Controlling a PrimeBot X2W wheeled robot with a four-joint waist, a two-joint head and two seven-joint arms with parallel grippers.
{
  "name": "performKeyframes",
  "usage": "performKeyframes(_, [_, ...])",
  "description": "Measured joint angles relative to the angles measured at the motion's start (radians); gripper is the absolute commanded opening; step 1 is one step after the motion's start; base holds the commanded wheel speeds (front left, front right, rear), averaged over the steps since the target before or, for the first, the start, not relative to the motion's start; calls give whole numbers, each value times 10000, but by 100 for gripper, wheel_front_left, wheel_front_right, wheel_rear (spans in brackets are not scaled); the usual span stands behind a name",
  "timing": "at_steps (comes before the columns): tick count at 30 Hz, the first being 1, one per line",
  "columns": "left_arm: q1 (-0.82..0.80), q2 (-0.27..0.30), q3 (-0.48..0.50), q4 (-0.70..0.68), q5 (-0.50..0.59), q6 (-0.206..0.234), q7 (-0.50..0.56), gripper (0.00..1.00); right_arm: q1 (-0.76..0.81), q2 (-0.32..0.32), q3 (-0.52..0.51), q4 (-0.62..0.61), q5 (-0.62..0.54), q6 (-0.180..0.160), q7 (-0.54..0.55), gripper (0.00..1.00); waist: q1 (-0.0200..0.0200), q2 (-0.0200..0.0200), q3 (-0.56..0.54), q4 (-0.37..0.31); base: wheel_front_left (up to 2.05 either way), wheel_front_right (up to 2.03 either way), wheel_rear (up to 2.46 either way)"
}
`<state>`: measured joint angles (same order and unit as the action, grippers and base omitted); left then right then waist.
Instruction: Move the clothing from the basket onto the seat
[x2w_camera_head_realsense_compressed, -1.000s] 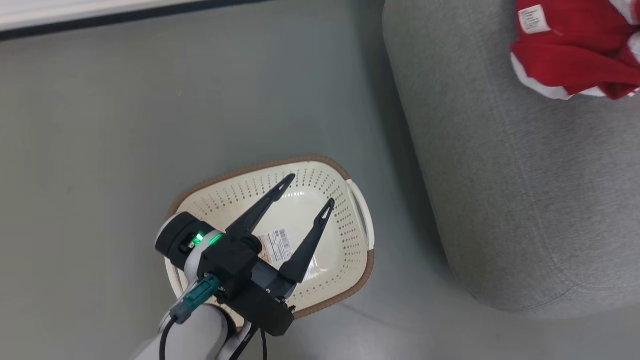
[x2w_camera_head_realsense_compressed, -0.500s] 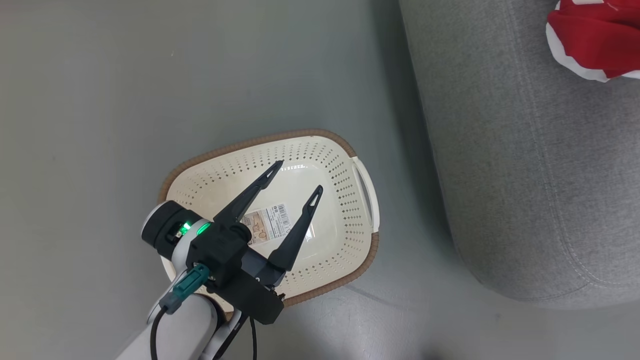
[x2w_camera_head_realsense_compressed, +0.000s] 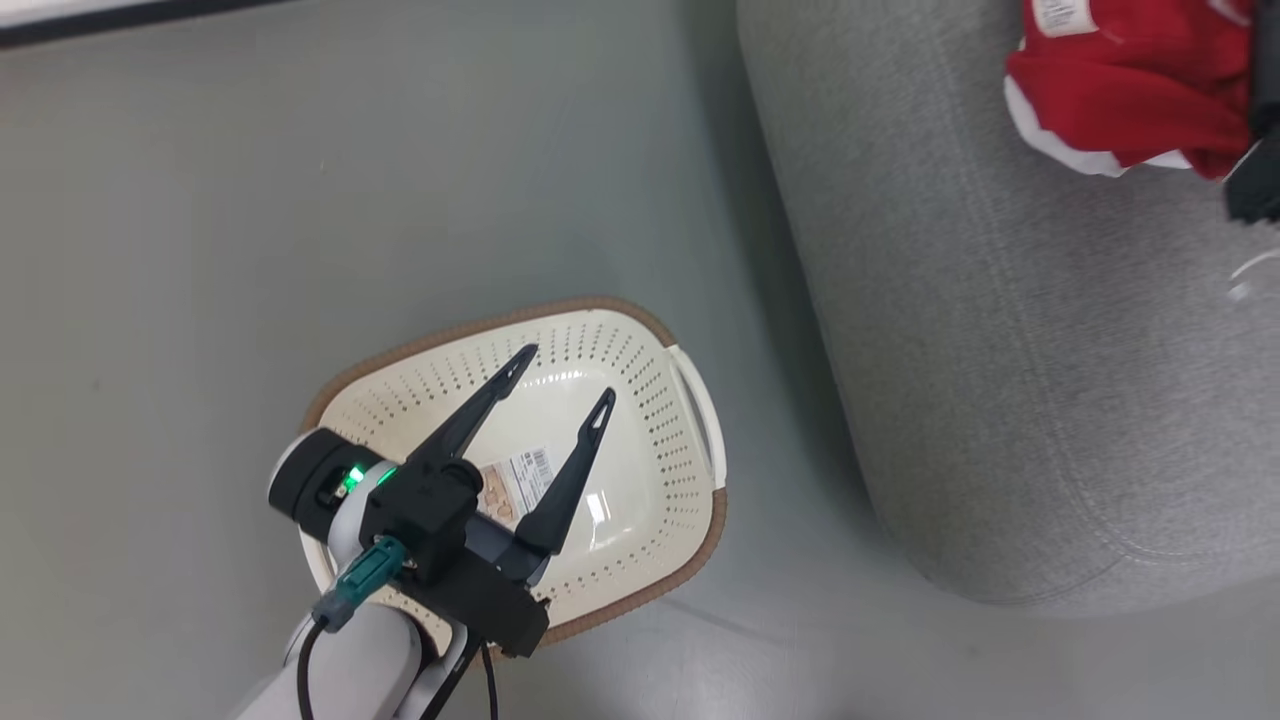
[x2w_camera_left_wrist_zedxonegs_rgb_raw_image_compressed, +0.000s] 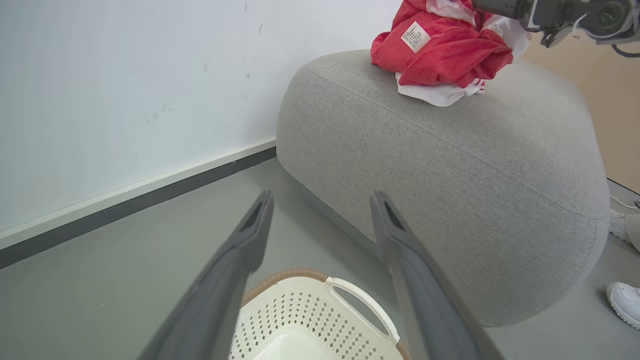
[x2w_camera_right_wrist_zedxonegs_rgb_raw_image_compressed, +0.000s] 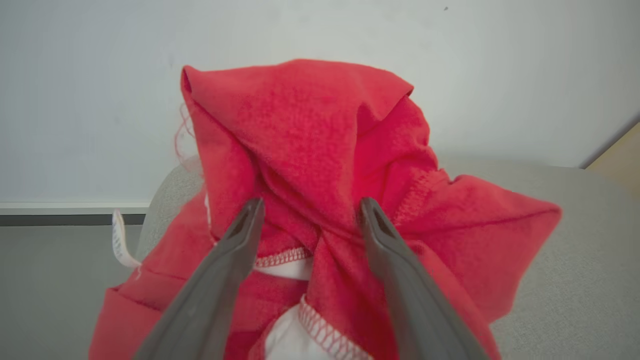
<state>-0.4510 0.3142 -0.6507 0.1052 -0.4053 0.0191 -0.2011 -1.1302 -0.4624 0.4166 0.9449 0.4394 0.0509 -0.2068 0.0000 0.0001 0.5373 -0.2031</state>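
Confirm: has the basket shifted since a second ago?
No. The basket keeps the same gap and angle to the sofa; the whole head view slid, so the camera moved.

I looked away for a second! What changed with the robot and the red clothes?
The right gripper has come in beside the red clothing on the grey sofa; its fingers now stand apart. The head view shifted a little. The left gripper stayed open over the laundry basket.
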Motion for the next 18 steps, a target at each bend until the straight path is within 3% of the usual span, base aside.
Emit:
performKeyframes(11, [523, -351, 121, 533, -370, 75, -217, 100, 1639, 332, 128, -142, 73, 255, -368, 100, 0, 0, -1120, -274, 0, 0, 0])
performKeyframes(18, [1156, -610, 472, 869, -832, 257, -337, 100, 2624, 412, 134, -1070, 71, 257, -426, 100, -2, -3, -2124, -264, 0, 0, 0])
